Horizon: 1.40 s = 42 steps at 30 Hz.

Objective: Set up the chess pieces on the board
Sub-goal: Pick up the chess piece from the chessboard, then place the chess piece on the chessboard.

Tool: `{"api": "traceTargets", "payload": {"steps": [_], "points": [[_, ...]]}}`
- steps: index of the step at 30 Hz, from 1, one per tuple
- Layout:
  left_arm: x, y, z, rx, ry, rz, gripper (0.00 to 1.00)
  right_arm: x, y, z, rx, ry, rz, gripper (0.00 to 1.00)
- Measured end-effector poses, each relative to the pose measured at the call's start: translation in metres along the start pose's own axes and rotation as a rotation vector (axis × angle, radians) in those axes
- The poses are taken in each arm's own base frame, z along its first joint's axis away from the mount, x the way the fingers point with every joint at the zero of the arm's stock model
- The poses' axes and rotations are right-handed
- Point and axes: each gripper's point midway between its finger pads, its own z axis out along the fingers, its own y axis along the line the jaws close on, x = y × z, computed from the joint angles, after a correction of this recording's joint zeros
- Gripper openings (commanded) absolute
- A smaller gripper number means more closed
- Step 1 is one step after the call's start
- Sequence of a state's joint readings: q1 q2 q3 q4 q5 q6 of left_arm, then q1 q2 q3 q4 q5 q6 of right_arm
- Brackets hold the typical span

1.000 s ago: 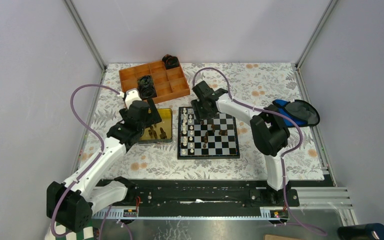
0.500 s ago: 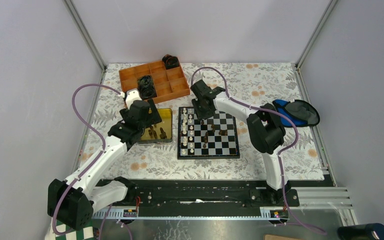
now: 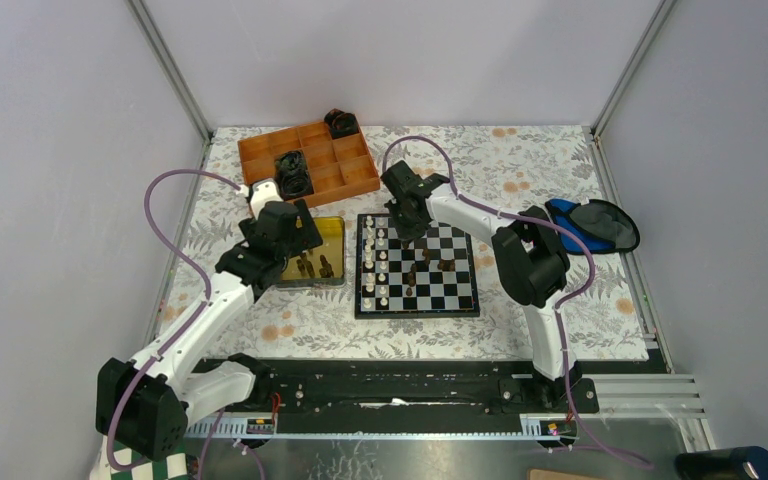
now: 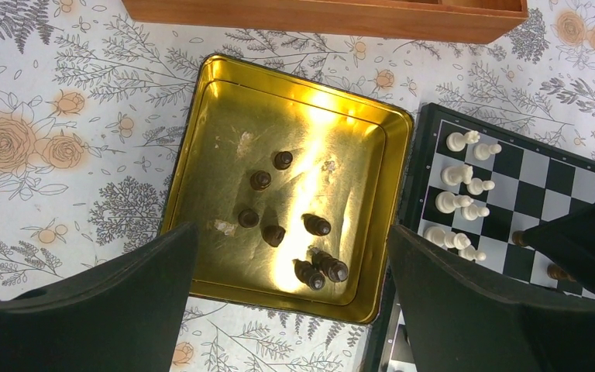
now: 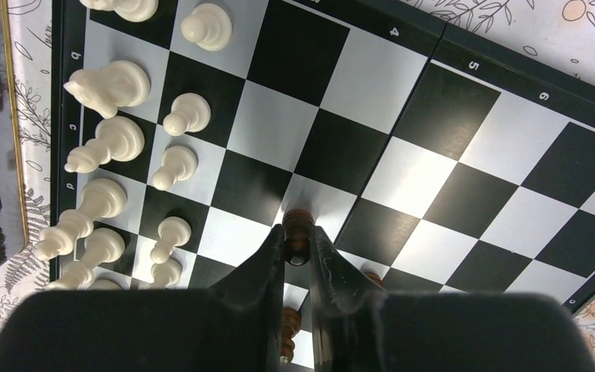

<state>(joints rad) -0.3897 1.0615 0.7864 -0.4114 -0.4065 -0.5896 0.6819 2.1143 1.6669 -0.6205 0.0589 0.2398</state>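
Pinching a small dark brown chess piece (image 5: 297, 221) with the right claw (image 5: 298, 240), at the black-and-white checkered board (image 5: 465, 139). Holding the left claw (image 4: 292, 232) wide apart above the shiny gold metal tray (image 4: 225, 101).

Closed in on three sides by plain pale lilac walls (image 3: 390, 60), well beyond the left gripper (image 3: 300, 238) and the right gripper (image 3: 407, 232). Framed at both far corners with slanting aluminium posts (image 3: 172, 72). Covered beneath both grippers by a white tabletop cloth (image 3: 540, 170) printed with grey leaves and orange roses. Edged on the near side of both grippers with a black rail (image 3: 390, 385), then bare metal sheet (image 3: 410, 455). Lit softly and evenly.
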Motion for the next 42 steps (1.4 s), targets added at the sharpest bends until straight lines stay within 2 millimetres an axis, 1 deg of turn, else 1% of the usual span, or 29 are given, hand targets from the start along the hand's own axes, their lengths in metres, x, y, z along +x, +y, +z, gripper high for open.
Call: {"api": "traceTargets", "payload": {"steps": [4, 10, 20, 23, 28, 32, 34, 38, 42], "points": [[0.000, 0.001, 0.000, -0.002, 0.001, -0.002, 0.99, 0.001, -0.001, 0.000, 0.005, 0.002, 0.000, 0.00], [-0.001, 0.002, 0.001, -0.003, 0.001, -0.006, 0.99, -0.002, -0.007, -0.001, 0.040, -0.008, -0.002, 0.00], [-0.003, 0.002, -0.001, 0.002, -0.005, -0.005, 0.99, -0.022, -0.022, -0.016, 0.115, -0.068, 0.011, 0.00], [-0.003, 0.002, -0.001, 0.002, -0.006, -0.003, 0.99, -0.025, -0.034, -0.021, 0.136, -0.074, 0.031, 0.00], [-0.004, 0.003, -0.003, 0.004, -0.011, 0.001, 0.99, -0.029, -0.068, -0.027, 0.165, -0.082, 0.099, 0.00], [-0.004, 0.003, -0.003, 0.003, -0.010, 0.001, 0.99, -0.028, -0.096, -0.027, 0.190, -0.077, 0.152, 0.00], [-0.004, 0.003, -0.003, 0.004, -0.009, 0.001, 0.99, -0.026, -0.104, -0.025, 0.197, -0.073, 0.168, 0.00], [-0.003, 0.003, -0.003, 0.009, -0.005, 0.001, 0.99, -0.023, -0.112, -0.023, 0.199, -0.063, 0.184, 0.00], [-0.002, 0.003, -0.001, 0.006, 0.000, 0.005, 0.99, -0.025, -0.111, -0.022, 0.184, -0.068, 0.189, 0.00]]}}
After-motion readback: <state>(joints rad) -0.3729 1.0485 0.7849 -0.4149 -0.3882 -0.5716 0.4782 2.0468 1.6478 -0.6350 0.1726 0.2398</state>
